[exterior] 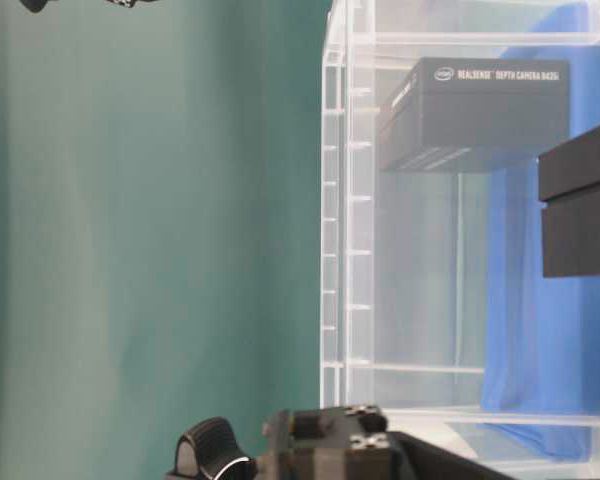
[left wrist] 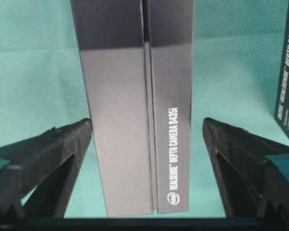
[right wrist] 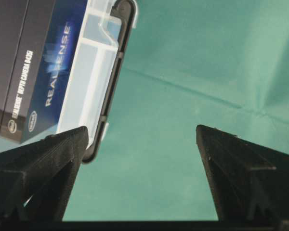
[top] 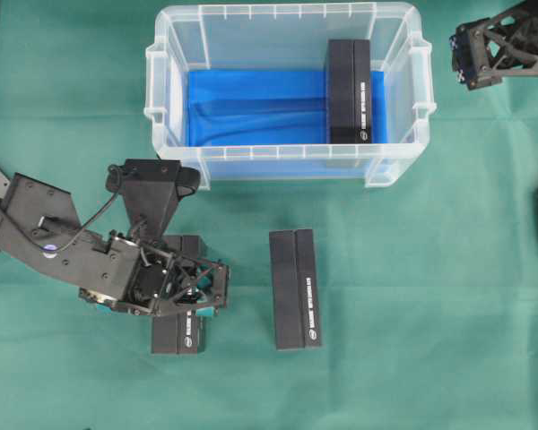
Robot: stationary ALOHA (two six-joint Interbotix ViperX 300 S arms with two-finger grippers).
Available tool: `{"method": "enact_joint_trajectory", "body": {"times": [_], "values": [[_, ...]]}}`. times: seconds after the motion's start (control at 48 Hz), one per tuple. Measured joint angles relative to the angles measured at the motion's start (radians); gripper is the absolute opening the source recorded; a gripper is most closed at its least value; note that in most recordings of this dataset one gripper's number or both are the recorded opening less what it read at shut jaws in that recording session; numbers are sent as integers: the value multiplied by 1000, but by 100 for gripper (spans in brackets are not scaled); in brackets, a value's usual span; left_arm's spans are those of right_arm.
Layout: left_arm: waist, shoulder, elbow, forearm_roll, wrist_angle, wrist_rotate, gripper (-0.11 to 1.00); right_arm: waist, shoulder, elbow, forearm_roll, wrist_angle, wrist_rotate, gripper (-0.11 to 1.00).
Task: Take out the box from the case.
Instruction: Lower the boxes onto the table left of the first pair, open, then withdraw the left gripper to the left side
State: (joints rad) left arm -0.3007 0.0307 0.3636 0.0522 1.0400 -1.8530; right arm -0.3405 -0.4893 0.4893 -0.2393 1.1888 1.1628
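Surface: green cloth (top: pixel 448 296) covers the whole table, faintly creased; every object rests on it.
Case: clear plastic bin (top: pixel 166 90) with ribbed rim, side handles and a blue lining (top: pixel 251 107) on its floor, standing at the top centre of the overhead view.
Box in case: one black RealSense depth camera box (top: pixel 350 90) lies inside the case at its right end, on the blue lining, with its long side running front to back.
Box on cloth, centre: a second black box (top: pixel 294 288) of the same kind lies outside the case, in front of it, apart from the rim.
Box on cloth, left: a third black box (top: pixel 177 333) lies to the left of the centre one, mostly hidden beneath the left arm in the overhead view; in the left wrist view its white lettering reads along its length.
Left gripper (left wrist: pixel 147 130): jaws spread wide, one finger (left wrist: pixel 53 154) on each side of the left box; a strip of cloth shows between the box and the right finger, and the left fingertip stands just at the box's edge, so nothing is clamped.
Right gripper (right wrist: pixel 139 132): jaws wide, holding nothing, hanging over bare cloth just beside the right handle of the case, at the top right of the overhead view.
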Motion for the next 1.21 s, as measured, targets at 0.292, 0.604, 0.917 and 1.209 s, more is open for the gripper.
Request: {"method": "enact_joint_trajectory", "body": {"times": [0.292,0.604,0.917,1.209], "values": [[5,-51,-51,0,78,-2,94,-2,2,0,0,-2,0,92],[32,-106,-192,5,264,11,94,0,0,0,-2,0,0,92],[34,-121,-342,20,411,40,94,0,0,0,0,0,0,92],[41,-129,-345,25,430,60,94,-2,0,0,-2,0,0,92]]}}
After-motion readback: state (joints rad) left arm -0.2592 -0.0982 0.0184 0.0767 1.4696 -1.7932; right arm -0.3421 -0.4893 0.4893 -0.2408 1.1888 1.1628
